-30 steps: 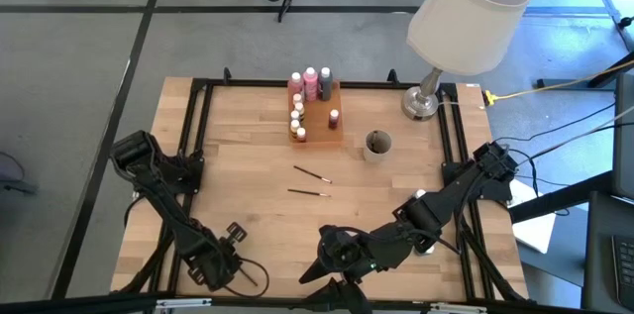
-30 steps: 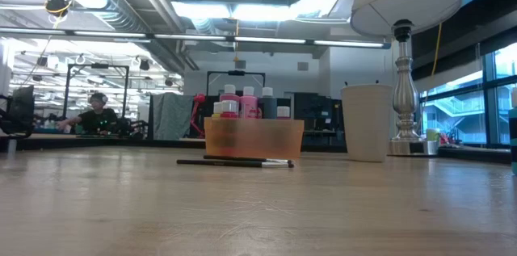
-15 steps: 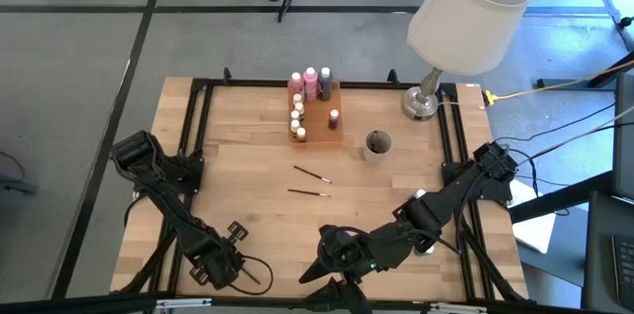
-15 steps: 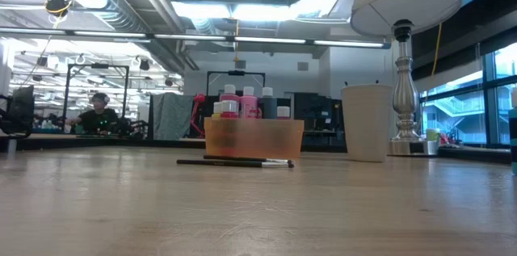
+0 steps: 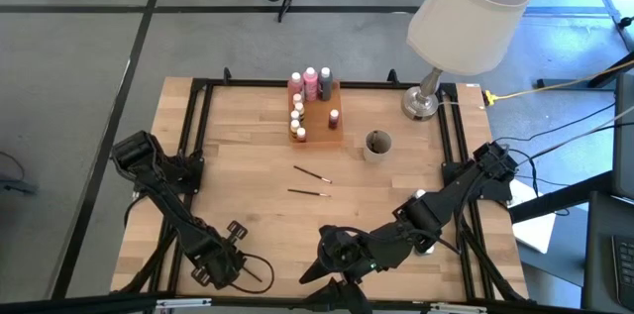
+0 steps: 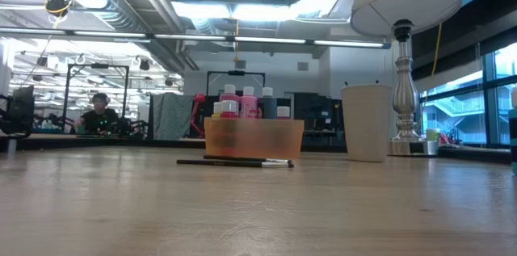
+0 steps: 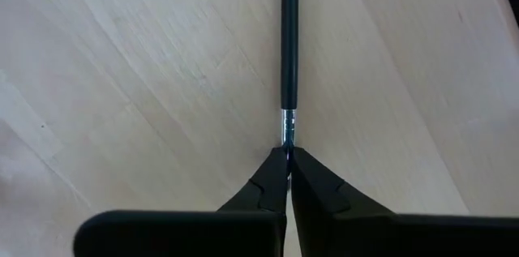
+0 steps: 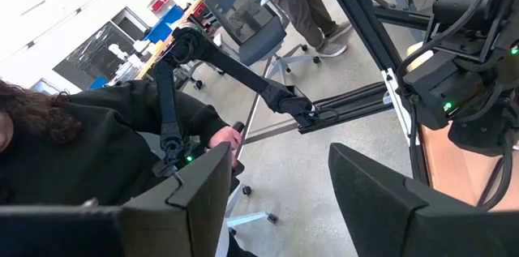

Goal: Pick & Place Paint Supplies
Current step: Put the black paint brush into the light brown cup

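My left gripper (image 5: 226, 257) stands near the table's front left, pointing down, shut on a dark-handled paintbrush (image 7: 290, 38). Two more paintbrushes (image 5: 312, 174) (image 5: 309, 192) lie flat on the middle of the table. Several small paint bottles (image 5: 309, 84) stand in an orange tray (image 5: 327, 121) at the far middle. My right gripper (image 8: 280, 200) hangs open over the table's near edge (image 5: 322, 264), pointing level out into the room, with nothing between its fingers. My left gripper pinches the paintbrush between its two fingertips (image 7: 312, 177), right at the metal ferrule (image 7: 287, 124) at the brush's tip end. The fingers come from above, pointing down, one on each side of the brush. The handle runs away from them, flat on the table.
A grey cup (image 5: 377, 144) stands right of the tray, and a lamp (image 5: 424, 102) with a big white shade stands at the far right. A black frame (image 5: 198, 136) runs along the table's edges. A person sits beyond the near edge (image 8: 97, 152).
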Controlling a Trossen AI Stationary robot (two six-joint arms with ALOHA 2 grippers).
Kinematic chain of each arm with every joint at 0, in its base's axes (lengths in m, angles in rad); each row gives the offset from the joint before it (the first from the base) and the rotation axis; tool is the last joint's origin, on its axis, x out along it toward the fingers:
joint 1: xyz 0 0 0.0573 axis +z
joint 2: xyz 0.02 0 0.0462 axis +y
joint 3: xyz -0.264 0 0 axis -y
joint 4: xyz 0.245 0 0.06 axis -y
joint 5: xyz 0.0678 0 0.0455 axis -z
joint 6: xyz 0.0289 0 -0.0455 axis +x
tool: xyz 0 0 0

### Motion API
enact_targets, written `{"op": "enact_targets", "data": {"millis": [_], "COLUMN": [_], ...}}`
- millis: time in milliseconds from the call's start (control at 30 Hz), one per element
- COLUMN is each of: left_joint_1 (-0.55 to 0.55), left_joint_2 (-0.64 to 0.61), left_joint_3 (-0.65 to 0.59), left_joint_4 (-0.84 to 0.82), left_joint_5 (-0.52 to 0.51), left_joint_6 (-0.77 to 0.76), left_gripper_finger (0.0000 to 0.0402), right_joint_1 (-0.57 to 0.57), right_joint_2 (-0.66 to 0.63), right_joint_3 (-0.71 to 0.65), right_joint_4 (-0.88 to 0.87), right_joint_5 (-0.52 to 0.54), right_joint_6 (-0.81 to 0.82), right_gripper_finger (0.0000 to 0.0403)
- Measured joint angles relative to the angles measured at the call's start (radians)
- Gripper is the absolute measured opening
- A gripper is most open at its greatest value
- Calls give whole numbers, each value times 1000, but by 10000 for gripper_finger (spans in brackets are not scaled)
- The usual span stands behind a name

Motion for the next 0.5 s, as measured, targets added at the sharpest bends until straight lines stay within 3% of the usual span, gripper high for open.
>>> {"op": "enact_targets", "data": {"millis": [500], "left_joint_1": [-4], "left_joint_2": [4], "left_joint_3": [44], "left_joint_4": [-11], "left_joint_5": [-21], "left_joint_6": [-53], "left_gripper_finger": [0], "right_joint_1": [0], "right_joint_2": [0], "right_joint_3": [0], "right_joint_4": [0], "right_joint_5": [0], "right_joint_6": [0], "right_gripper_finger": [212]}}
